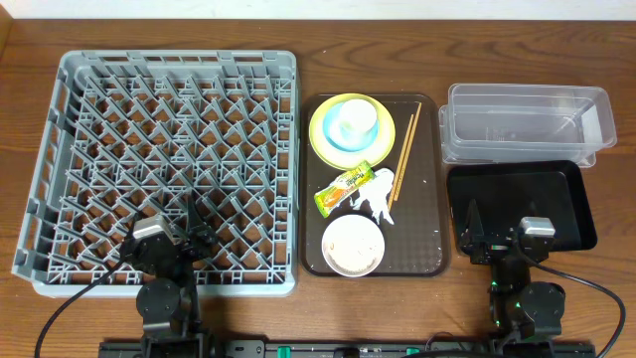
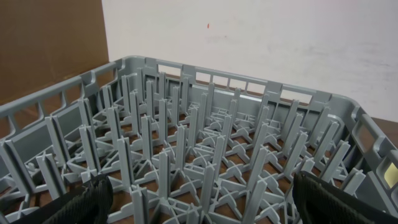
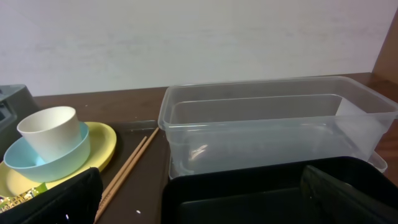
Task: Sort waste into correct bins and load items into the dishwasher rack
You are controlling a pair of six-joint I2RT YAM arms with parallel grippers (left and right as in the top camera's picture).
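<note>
Dishwasher rack (image 1: 179,62) sits beneath and ahead of the left tool (image 1: 189,231), whose jaws are spread and hold nothing. Right tool (image 1: 487,237), likewise spread, hovers over the black tray (image 1: 566,199), with the clear tub (image 1: 527,119) just beyond. Snack wrapper (image 1: 344,187) and tissue (image 1: 383,197) lie on the brown tray (image 1: 429,199) to its left.

Brown wooden table (image 1: 378,55), large grey pegged rack (image 1: 169,149) on its left side, brown serving tray (image 1: 422,224) mid-table, clear plastic tub (image 1: 527,124) far right, black tray (image 1: 517,194) touching the tub's near side
</note>
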